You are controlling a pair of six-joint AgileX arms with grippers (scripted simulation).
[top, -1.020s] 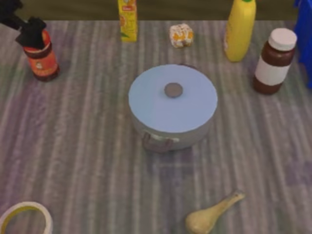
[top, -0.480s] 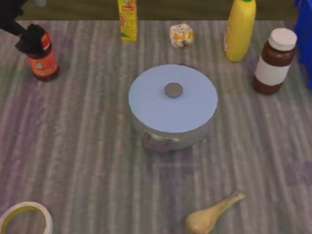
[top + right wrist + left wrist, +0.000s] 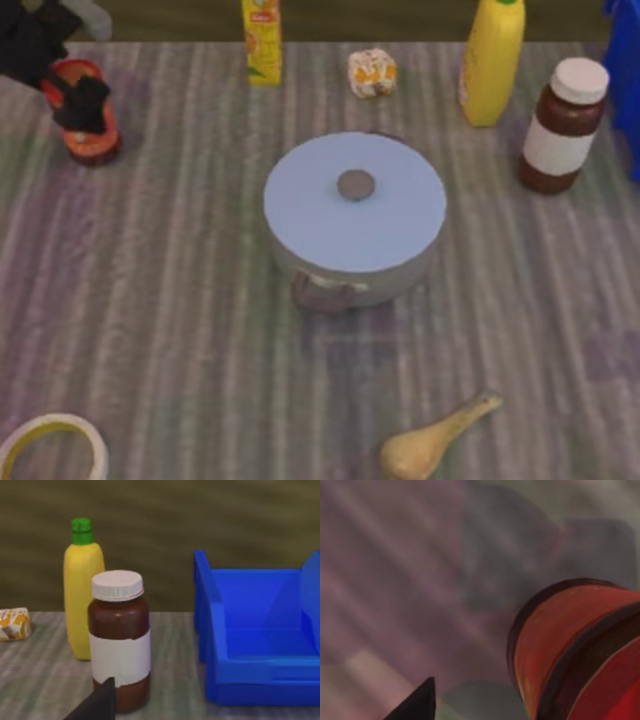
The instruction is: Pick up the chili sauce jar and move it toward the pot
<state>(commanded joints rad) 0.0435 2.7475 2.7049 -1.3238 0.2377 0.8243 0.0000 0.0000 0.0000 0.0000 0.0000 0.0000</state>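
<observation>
Chili jar [image 3: 88, 115] is sitting at the far left corner of the table [image 3: 180, 330], leaning, with its red lid turned up toward the overhead camera and a black finger [image 3: 85, 103] lying across its front. Left pincer [image 3: 62, 80] is sitting right over the jar, dark fingers on either side of the lid, and it is looking still open at the jar, though the overhead view is not showing plainly how wide the gap is. The left wrist view is showing the jar's orange label and dark band [image 3: 575, 650] filling one corner, very close, with one black fingertip [image 3: 417, 705] poking in at the edge over the striped cloth.

The pot [image 3: 355, 220] is standing at the middle of the table, well apart from the jar, its pale-blue lid on and the grey knob [image 3: 356, 184] in the centre.

Along the far edge a juice carton [image 3: 262, 40], a small wrapped block [image 3: 372, 72] and a yellow bottle [image 3: 492, 60] are standing. A brown jar [image 3: 562, 125] with a white lid is standing near the right edge, beside a blue bin [image 3: 628, 90]. A tape roll [image 3: 50, 445] and a pale gourd [image 3: 435, 440] are lying at the near edge.

The right arm is staying out of the overhead view; its wrist camera is facing the brown jar, and I cannot tell how its pincer [image 3: 95, 702] is set.
</observation>
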